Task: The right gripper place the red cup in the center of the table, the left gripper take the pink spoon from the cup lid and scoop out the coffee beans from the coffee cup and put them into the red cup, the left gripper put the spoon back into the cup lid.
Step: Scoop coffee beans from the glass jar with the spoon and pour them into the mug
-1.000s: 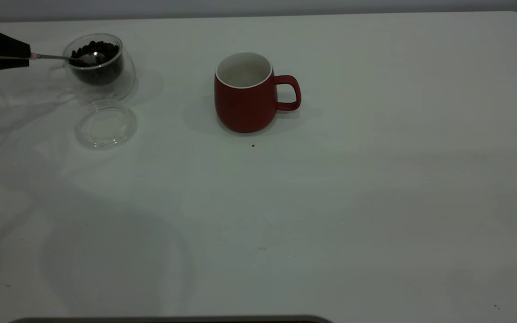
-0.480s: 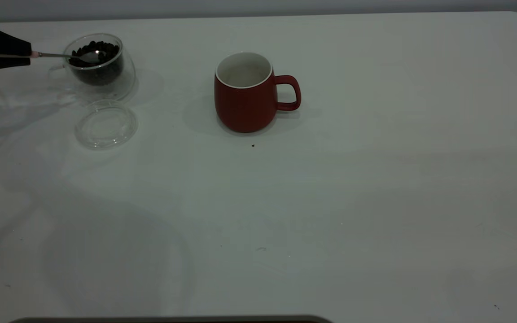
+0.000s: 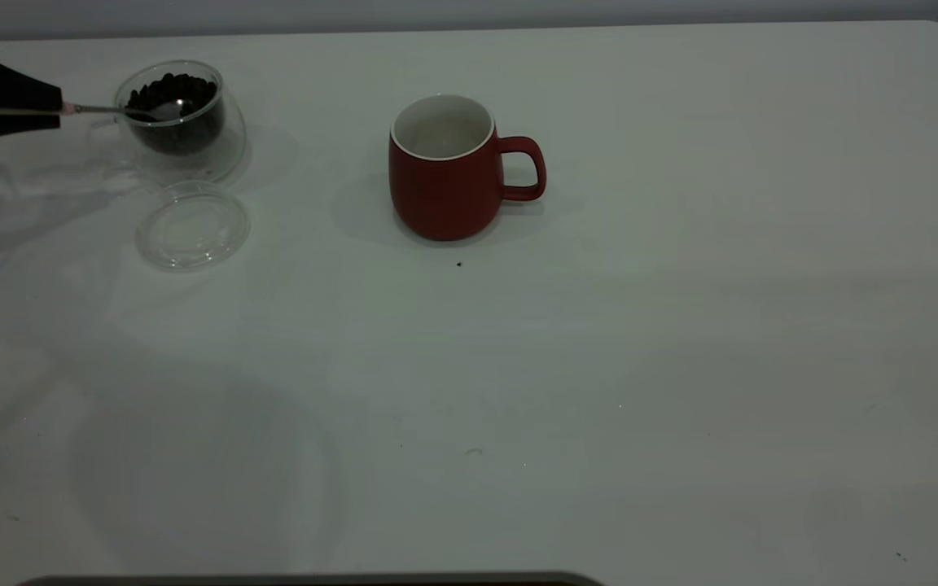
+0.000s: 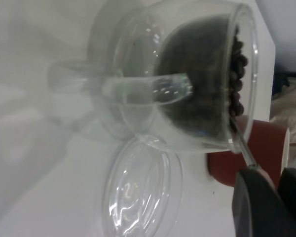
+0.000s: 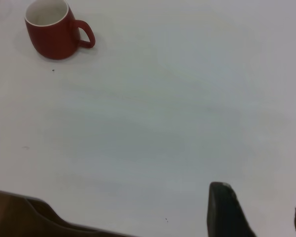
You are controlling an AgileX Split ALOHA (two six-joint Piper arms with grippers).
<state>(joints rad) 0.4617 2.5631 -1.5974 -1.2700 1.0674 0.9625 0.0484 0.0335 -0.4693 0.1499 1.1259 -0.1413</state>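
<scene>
In the exterior view, the left gripper [image 3: 52,109] is reaching in from the left edge, clamped on the pale handle end of the pink spoon [image 3: 123,108]. The spoon is lying nearly level, its long axis running left to right, with the metal bowl pointing right over the coffee beans [image 3: 176,88] inside the coffee cup [image 3: 184,122]. The coffee cup is standing upright near the far left of the worktop [image 3: 681,325]. The cup lid [image 3: 192,225] is lying flat just in front of it, apart from it. The red cup [image 3: 446,169] is standing upright well to the right of the glass, handle pointing right, white inside showing no beans. A small dark speck [image 3: 459,264] is sitting just in front of it. Wide bare worktop is stretching right and forward, out to the rounded far-right corner.

In the left wrist view, the left gripper [image 4: 266,202] is closed on the spoon's pink handle, the thin neck [image 4: 242,148] running up to the glass rim. The coffee cup [image 4: 187,89] is filling the frame with its clear handle toward the camera, the cup lid [image 4: 140,192] just beside it and the red cup [image 4: 259,153] beyond.

In the right wrist view, the right gripper [image 5: 259,212] is hanging with its fingers spread apart and holding nothing, over bare worktop well apart from the red cup [image 5: 53,29]. The near worktop edge is showing at the frame's corner.
</scene>
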